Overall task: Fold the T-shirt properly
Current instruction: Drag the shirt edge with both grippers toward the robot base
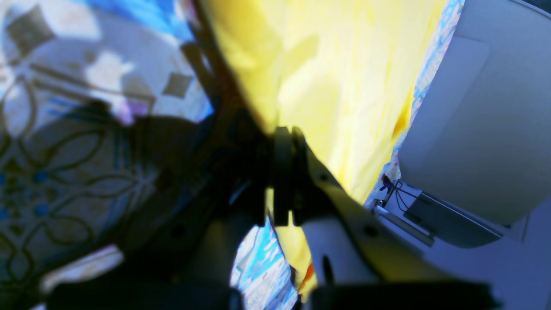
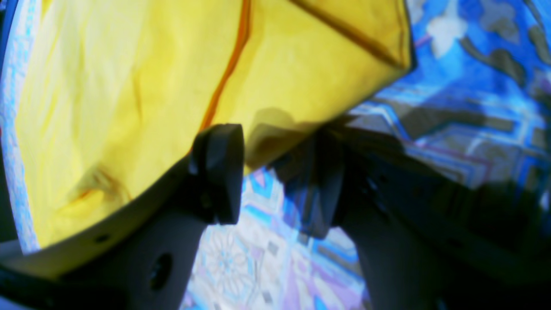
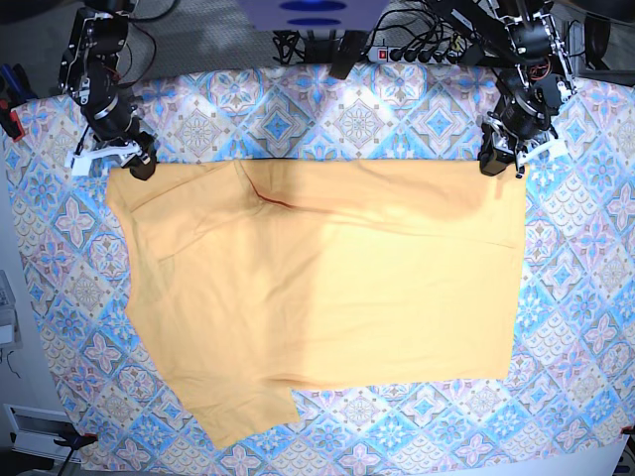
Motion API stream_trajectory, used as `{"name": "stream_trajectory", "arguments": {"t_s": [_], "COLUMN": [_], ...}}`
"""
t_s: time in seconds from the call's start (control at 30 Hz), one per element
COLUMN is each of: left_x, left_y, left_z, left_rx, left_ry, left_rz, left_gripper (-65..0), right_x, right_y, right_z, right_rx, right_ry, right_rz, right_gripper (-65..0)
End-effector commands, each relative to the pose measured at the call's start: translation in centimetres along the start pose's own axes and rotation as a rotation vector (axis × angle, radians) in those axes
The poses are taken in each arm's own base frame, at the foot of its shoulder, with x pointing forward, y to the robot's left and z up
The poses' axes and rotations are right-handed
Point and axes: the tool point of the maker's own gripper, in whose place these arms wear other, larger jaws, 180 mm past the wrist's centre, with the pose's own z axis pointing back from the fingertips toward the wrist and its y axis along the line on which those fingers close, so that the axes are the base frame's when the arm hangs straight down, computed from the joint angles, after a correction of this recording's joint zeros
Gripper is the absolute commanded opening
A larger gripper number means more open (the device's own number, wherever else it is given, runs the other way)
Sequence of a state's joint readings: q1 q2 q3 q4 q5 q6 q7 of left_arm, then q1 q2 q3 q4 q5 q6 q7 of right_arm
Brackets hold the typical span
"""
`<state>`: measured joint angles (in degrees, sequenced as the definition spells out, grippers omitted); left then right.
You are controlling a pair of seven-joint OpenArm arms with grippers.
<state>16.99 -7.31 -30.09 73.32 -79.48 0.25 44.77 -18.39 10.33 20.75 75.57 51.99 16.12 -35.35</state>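
Note:
The pale yellow-orange T-shirt (image 3: pixel 327 288) lies spread flat on the patterned tablecloth (image 3: pixel 585 297), with one sleeve pointing to the near left. No lettering shows. My left gripper (image 3: pixel 493 164) is at the shirt's far right corner. In the left wrist view this gripper (image 1: pixel 289 131) has its fingers pressed together on the yellow cloth (image 1: pixel 344 86). My right gripper (image 3: pixel 139 167) is at the shirt's far left corner. In the right wrist view this gripper (image 2: pixel 275 159) stands open, its fingers apart just below the shirt's edge (image 2: pixel 129 86), with tablecloth (image 2: pixel 452 64) between them.
A power strip with cables (image 3: pixel 417 50) lies beyond the table's far edge, between the two arm bases. A red clamp (image 3: pixel 10 124) sits at the table's left edge. A pale grey panel (image 1: pixel 482 120) lies off the table's side in the left wrist view.

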Motion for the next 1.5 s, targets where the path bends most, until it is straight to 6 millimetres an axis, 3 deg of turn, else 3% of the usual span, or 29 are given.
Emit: {"name": "stream_trajectory", "arguments": {"t_s": [0.0,0.27,0.43,0.47,0.67,0.9,1.2,1.47], "left_x": [0.4,0.3,0.2,0.2,-0.3,-0.6,-1.4,-2.1], "left_y": [-0.8,-0.8,-0.3,0.0,2.1,5.0,4.1,6.4], "left_z": [0.2,0.1,0.4,0.6,2.2,4.6,9.2,11.4], "left_rx": [-0.021,-0.021,-0.011,-0.005,0.021,0.085,0.089,0.155], "left_ry": [0.000,0.001,0.004,0.003,0.013,0.042,0.050,0.064], "left_rz": [-0.017,-0.015,-0.013,-0.017,0.030,0.040,-0.084,-0.086], "left_gripper": [-65.0,-65.0,-65.0,-65.0,-65.0,-65.0,-65.0,-65.0], "right_x": [1.2,2.3,2.4,2.3,1.6,1.8,1.6,-0.4], "right_y": [0.3,1.0,1.1,1.0,0.2,-1.3,-4.3,-5.1], "right_z": [0.0,-1.5,-1.6,-1.5,0.1,3.6,7.6,9.9], "right_rx": [0.013,0.030,0.031,0.030,0.012,-0.030,-0.115,-0.092], "right_ry": [-0.026,-0.042,-0.045,-0.044,-0.033,-0.056,-0.002,0.047], "right_rz": [0.007,-0.014,-0.020,-0.018,0.013,0.053,0.059,0.128], "right_gripper": [-38.2,-41.0,-63.4,-65.0,-64.8,-64.8,-64.8,-64.9]}}
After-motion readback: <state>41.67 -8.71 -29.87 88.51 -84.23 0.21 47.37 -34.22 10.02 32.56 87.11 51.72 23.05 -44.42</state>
